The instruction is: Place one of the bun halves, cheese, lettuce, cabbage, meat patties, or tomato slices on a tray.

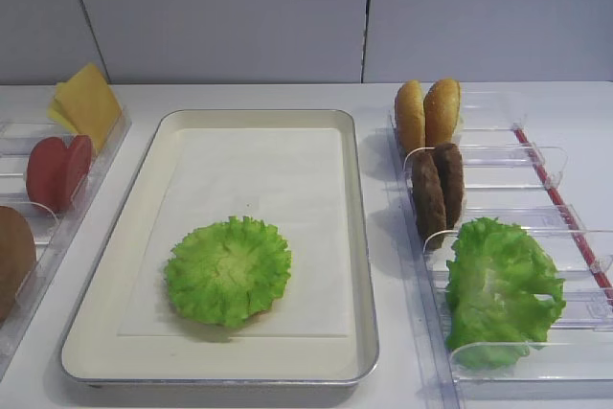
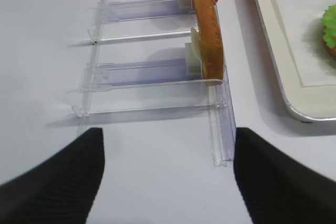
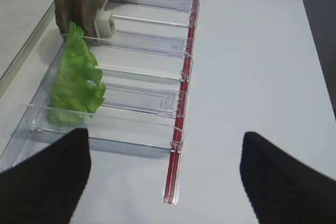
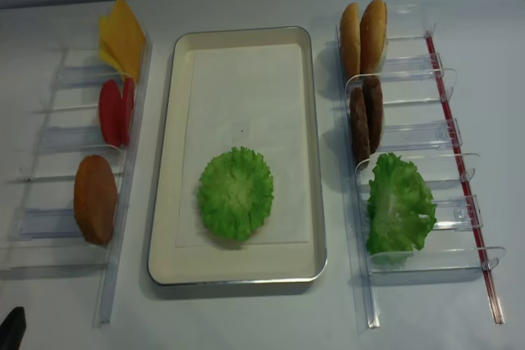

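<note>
**Lettuce round already on the tray; soft stock waits in the side bins**

The flat, round, bright green lettuce leaf with its frilly edge lies on the white paper liner of the large cream-coloured rectangular tray with a raised metal rim, toward the near end. A sliver of brown shows under its edge in the left wrist view, so it appears to rest on something, probably a bun half.

The right gripper has its black fingers spread wide and empty above the table, just short of the clear plastic bins on the right. The left gripper is likewise spread wide and holds nothing, facing the left-hand bins.

The leaf looks very light, thin and floppy, likely to drag or fold if pinched by its rim; a shallow pinch across the ruffled edge would probably serve best. The dark brown round meat patties and golden-brown bun halves stand on edge, seem firmer and invite a grip across their flat faces. The thin square yellow cheese slices and round red tomato slices look slippery and easy to bend.
</note>
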Controlling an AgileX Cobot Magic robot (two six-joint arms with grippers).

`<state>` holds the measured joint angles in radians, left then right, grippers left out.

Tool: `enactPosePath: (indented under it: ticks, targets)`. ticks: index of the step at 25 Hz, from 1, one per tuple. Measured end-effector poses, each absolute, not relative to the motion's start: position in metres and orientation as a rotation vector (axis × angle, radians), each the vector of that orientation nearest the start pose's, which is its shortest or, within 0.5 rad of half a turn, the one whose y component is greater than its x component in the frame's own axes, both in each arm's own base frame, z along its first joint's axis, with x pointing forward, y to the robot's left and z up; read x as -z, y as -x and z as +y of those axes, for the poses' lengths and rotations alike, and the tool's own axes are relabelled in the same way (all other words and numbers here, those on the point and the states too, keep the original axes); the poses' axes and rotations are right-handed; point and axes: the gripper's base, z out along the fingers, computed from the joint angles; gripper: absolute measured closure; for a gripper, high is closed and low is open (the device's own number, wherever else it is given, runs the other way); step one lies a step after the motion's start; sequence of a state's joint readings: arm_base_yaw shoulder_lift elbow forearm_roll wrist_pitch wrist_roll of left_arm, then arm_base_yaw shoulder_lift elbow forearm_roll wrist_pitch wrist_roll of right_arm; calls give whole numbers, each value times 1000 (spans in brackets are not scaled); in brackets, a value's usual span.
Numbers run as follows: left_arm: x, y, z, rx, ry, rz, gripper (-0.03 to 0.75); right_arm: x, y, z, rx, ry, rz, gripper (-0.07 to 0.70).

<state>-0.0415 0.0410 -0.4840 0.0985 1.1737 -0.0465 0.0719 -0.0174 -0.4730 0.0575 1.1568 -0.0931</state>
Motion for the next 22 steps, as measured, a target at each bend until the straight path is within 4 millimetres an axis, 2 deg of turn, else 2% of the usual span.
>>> enactPosePath:
  ticks: [22]
  targets:
    - [-265, 2, 8, -73, 14, 2210, 197, -262, 9, 4, -58, 183, 2141, 23]
